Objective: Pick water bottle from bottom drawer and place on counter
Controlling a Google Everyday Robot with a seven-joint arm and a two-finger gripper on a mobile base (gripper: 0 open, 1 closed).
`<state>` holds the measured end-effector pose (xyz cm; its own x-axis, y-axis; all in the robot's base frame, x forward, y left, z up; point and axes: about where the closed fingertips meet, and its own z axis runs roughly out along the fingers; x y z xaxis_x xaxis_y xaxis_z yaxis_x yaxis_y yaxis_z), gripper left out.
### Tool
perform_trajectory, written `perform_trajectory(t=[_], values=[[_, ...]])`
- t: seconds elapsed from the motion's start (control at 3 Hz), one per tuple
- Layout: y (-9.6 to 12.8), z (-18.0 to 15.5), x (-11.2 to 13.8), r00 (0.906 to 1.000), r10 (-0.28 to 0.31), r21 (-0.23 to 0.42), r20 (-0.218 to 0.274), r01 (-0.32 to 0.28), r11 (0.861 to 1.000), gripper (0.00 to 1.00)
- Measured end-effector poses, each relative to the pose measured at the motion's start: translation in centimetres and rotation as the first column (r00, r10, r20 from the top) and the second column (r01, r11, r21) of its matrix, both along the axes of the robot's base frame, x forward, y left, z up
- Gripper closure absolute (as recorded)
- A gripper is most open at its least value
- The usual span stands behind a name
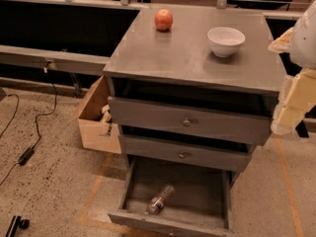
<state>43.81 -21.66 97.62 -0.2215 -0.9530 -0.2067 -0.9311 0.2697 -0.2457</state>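
Note:
The water bottle (pixel 160 199) lies on its side in the open bottom drawer (pixel 205 214), left of the middle and near the front. The counter (pixel 185 58) is the grey top of the cabinet. My gripper (pixel 291 107) hangs at the right edge of the view, beside the cabinet's right side above the height of the counter, well above and right of the bottle. It holds nothing that I can see.
A red apple (pixel 163 19) and a white bowl (pixel 226 40) stand on the counter, the apple nearer the back. Two knobbed drawers (pixel 186 123) are partly pulled out. A cardboard box (pixel 96 117) sits on the floor left of the cabinet. Cables (pixel 29 132) lie at far left.

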Motion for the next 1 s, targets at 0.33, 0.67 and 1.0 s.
perform_trajectory(t=[0.33,0.67,1.0], values=[[-0.1,-0.4,0.1,1.0,0.003,-0.001,-0.001,-0.003,1.0,0.0],[-0.7,-5.1,1.2,0.999,0.04,-0.02,-0.019,-0.04,0.999,0.0],[-0.2,-11.9,0.8,0.9876,0.154,-0.013,-0.031,-0.155,0.988,0.0]])
